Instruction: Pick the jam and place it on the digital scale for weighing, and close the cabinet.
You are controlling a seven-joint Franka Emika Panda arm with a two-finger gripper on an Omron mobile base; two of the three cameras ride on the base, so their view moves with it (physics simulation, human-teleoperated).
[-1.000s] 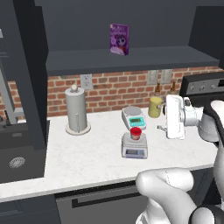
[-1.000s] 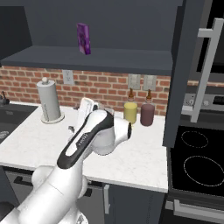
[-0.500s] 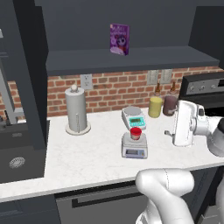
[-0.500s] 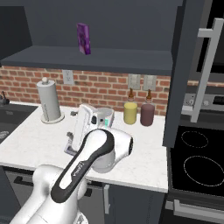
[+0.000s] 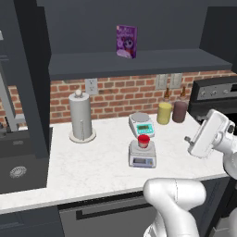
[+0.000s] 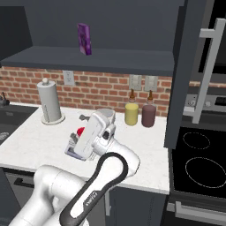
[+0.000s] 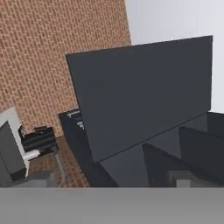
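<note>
Left base view: the tool (image 5: pixel 189 140) hangs over the right end of the surface (image 5: pixel 92 166), its jaws spread wide with nothing between them and touching nothing. The jam (image 5: pixel 143 140) sits on the platform of the digital scale (image 5: pixel 142 154), left of the tool and well apart from it. Behind stands a white scale (image 5: pixel 141 123), then a yellow canister (image 5: pixel 164 113) and a dark jar (image 5: pixel 179 111) against the brick wall. A paper towel roll (image 5: pixel 80 117) stands far left, with open room before it. A purple box (image 5: pixel 126 41) rests on the shelf of the cabinet (image 5: pixel 134 62), whose door (image 5: pixel 25 78) stands open at left.

Right base view: the white hand hides most of the digital scale (image 6: pixel 72 150); the jam (image 6: pixel 80 131) peeks out beside it. The surface's (image 6: pixel 35 145) right edge meets a stove (image 6: pixel 198 163). A cabinet door (image 6: pixel 185 66) with a silver bar handle (image 6: pixel 207 70) hangs open above that edge.

Hand view: a dark cabinet panel (image 7: pixel 140 96) lies ahead, brick wall (image 7: pixel 43 57) beside it.
</note>
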